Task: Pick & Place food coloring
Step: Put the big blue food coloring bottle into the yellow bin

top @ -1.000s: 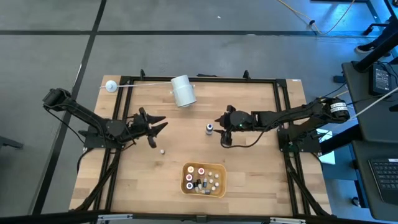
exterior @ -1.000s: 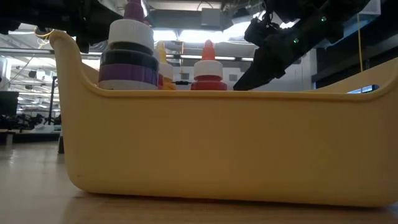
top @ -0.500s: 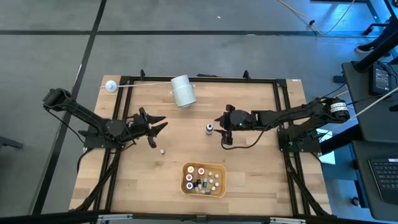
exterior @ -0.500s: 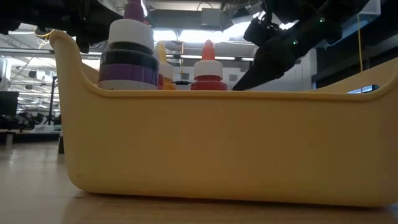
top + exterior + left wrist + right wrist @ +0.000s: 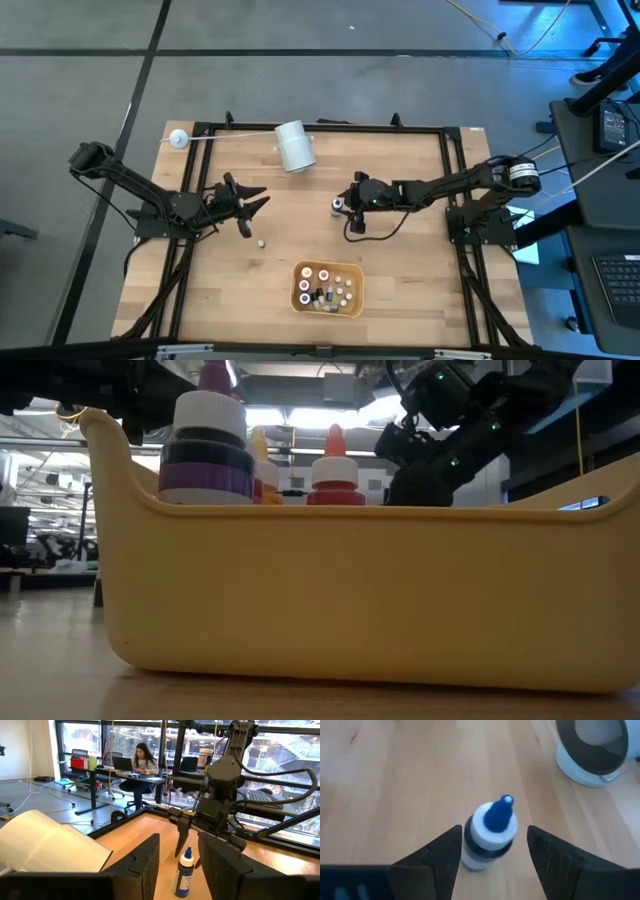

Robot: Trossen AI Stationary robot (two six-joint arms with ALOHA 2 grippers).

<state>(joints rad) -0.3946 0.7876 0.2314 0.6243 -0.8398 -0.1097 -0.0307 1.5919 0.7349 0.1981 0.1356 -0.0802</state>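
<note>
A small bottle of food coloring (image 5: 490, 832) with a blue cap stands upright on its base on the wooden table, near the middle (image 5: 338, 207). My right gripper (image 5: 493, 834) is open, its fingers on either side of that bottle's body; I cannot see them touching it. The left wrist view shows the same bottle (image 5: 184, 876) with the right gripper (image 5: 192, 837) behind it. My left gripper (image 5: 256, 198) waits open, left of centre. Several more bottles stand in a yellow basket (image 5: 350, 297) near the table's near edge, among them a purple-capped one (image 5: 205, 445) and a red-capped one (image 5: 335, 472).
A big white roll (image 5: 294, 146) lies near the far edge, and a white ball on a thin rod (image 5: 178, 138) lies at the far left corner. A tiny white piece (image 5: 260, 242) lies between the left gripper and the basket. A person (image 5: 142, 762) sits at a desk beyond the table.
My right gripper has moved toward the table's left, up to the blue-capped bottle, so that its fingers now stand on either side of it. The bottle has stayed where it was.
</note>
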